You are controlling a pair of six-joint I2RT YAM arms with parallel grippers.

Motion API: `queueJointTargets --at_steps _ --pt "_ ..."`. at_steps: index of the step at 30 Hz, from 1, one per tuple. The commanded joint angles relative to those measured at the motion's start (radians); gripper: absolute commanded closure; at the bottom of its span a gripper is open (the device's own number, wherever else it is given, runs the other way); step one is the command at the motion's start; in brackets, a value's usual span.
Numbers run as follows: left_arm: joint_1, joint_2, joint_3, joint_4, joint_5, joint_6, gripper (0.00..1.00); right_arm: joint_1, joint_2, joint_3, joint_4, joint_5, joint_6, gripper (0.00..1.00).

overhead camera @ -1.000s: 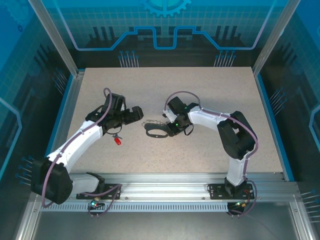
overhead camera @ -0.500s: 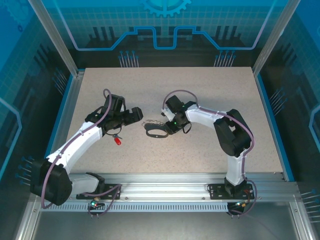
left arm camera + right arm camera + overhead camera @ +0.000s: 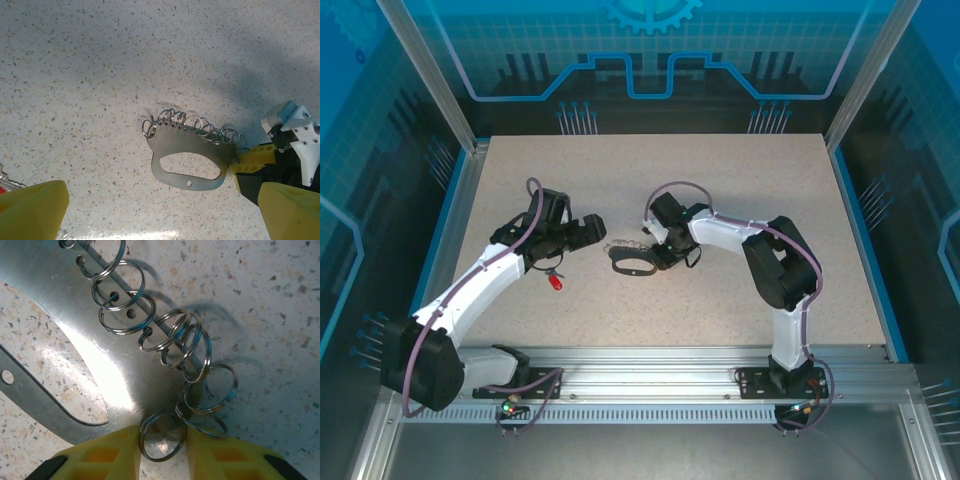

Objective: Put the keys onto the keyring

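Keyring: dark grey flat oval metal keyring (image 3: 633, 264) lying flat on the speckled beige table (image 3: 720, 180), near the middle, between the two grippers.
Keyring shape: in the left wrist view the keyring (image 3: 170, 146) shows a large oval opening and one small hole in its lower bar.
Rings: a row of small silvery metal rings (image 3: 192, 122) runs along the far edge of the plate, some overlapping; they bunch up toward the end nearest the right gripper.
Right gripper: the right gripper (image 3: 656, 261) is down at table level on the keyring's right end. Its yellow fingers (image 3: 100, 457) are drawn in to a narrow gap. The tip of the plate and one silvery ring (image 3: 162, 436) are caught between them, and the ring touches both pads.
Left gripper: the left gripper (image 3: 588, 230) is just left of the keyring, apart from it. Its jaws are spread wide and hold nothing, and its yellow fingertips (image 3: 32, 210) sit at the two lower corners of the left wrist view.
Key: tiny key with a bright red plastic head (image 3: 557, 283) lies on the table beside the left arm, nearer the robot than the left gripper and well apart from the keyring, threaded on none of the rings.
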Motion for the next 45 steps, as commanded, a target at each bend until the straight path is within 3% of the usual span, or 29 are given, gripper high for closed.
queueJointTargets --at_steps 1,16,24,35,45 --pt "-0.003 -0.024 0.002 0.001 -0.003 -0.007 0.01 0.003 0.022 0.024 -0.024 0.005 -0.004 0.73" --pt "-0.003 -0.012 0.017 0.014 0.013 -0.01 0.01 -0.016 -0.009 0.051 -0.05 -0.005 -0.004 1.0" --pt "-0.003 -0.014 0.028 0.019 0.027 -0.019 0.01 -0.052 -0.065 0.065 -0.064 -0.084 0.007 1.0" --pt "-0.003 -0.028 0.024 0.028 0.08 -0.031 0.01 -0.128 -0.14 0.028 -0.051 -0.401 0.007 1.0" --pt "-0.003 -0.028 0.066 0.063 0.183 -0.038 0.02 -0.157 -0.282 0.005 -0.013 -0.478 -0.019 1.0"
